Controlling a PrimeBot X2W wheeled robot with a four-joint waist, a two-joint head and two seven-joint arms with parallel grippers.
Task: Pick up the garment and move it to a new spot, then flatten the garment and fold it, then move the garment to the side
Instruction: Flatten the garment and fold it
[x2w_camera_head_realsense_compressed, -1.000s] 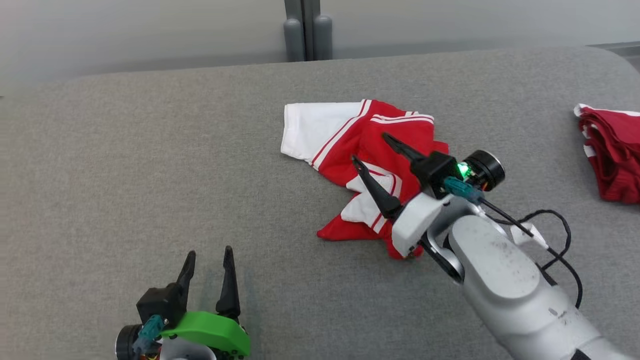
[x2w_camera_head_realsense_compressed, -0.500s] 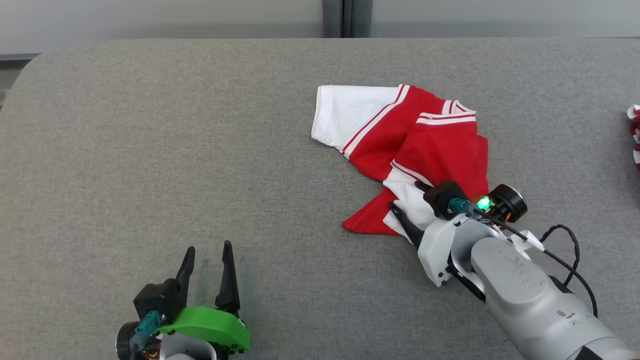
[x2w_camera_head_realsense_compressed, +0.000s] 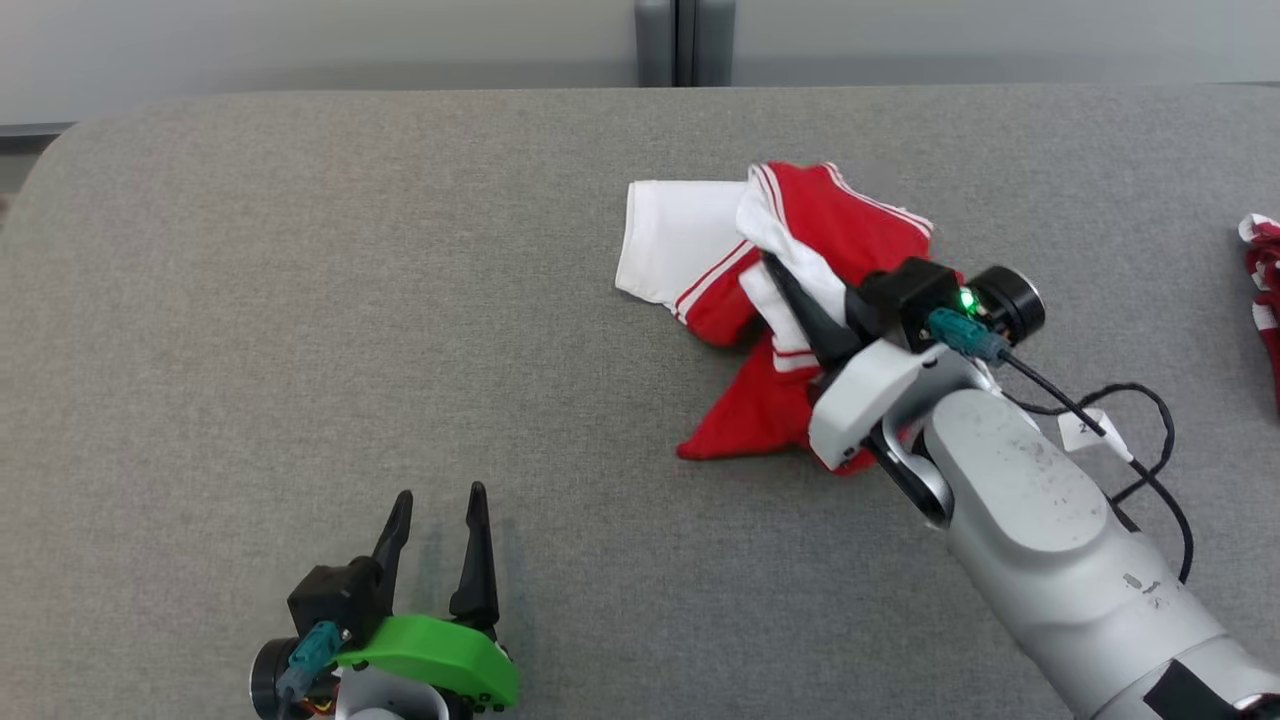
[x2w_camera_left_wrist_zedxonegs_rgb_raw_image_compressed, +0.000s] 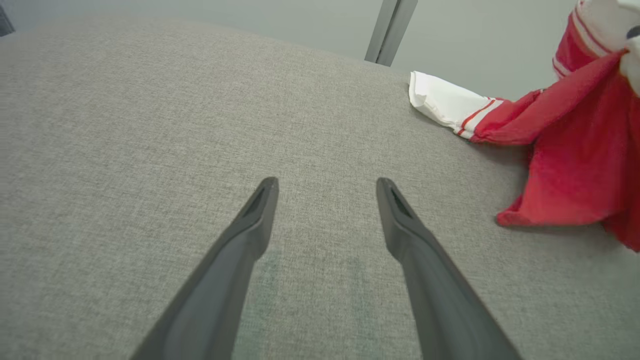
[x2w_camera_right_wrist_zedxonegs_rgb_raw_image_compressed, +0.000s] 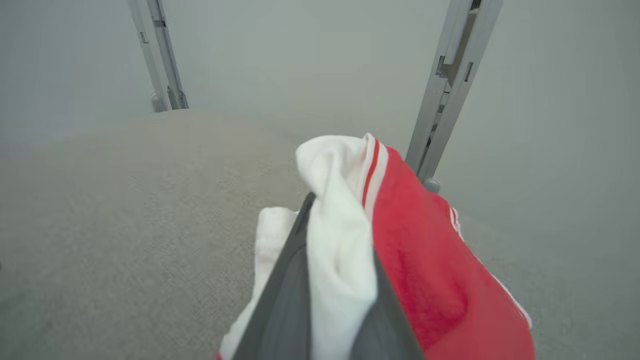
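Note:
The garment (x2w_camera_head_realsense_compressed: 850, 215) is a red and white striped piece, crumpled on the grey padded table (x2w_camera_head_realsense_compressed: 300, 300) right of centre. My right gripper (x2w_camera_head_realsense_compressed: 775, 268) is shut on a white and red fold of it and holds that fold up off the table, while the white end and a red corner still lie on the surface. In the right wrist view the cloth (x2w_camera_right_wrist_zedxonegs_rgb_raw_image_compressed: 425, 260) drapes over the right gripper (x2w_camera_right_wrist_zedxonegs_rgb_raw_image_compressed: 335, 210) and hides one finger. My left gripper (x2w_camera_head_realsense_compressed: 440, 492) stands open over bare table near the front edge, well left of the garment (x2w_camera_left_wrist_zedxonegs_rgb_raw_image_compressed: 575, 150). Nothing is between the left gripper's fingers (x2w_camera_left_wrist_zedxonegs_rgb_raw_image_compressed: 326, 181).
A second red and white cloth pile (x2w_camera_head_realsense_compressed: 1262, 280) lies at the table's right edge. Grey posts (x2w_camera_head_realsense_compressed: 685, 40) rise behind the far edge. A black cable (x2w_camera_head_realsense_compressed: 1140, 420) loops beside my right forearm. Wide bare table spreads to the left.
The right gripper went from open over the garment to shut on its near fold and has raised it. The camera shifted between frames. The left gripper stayed open.

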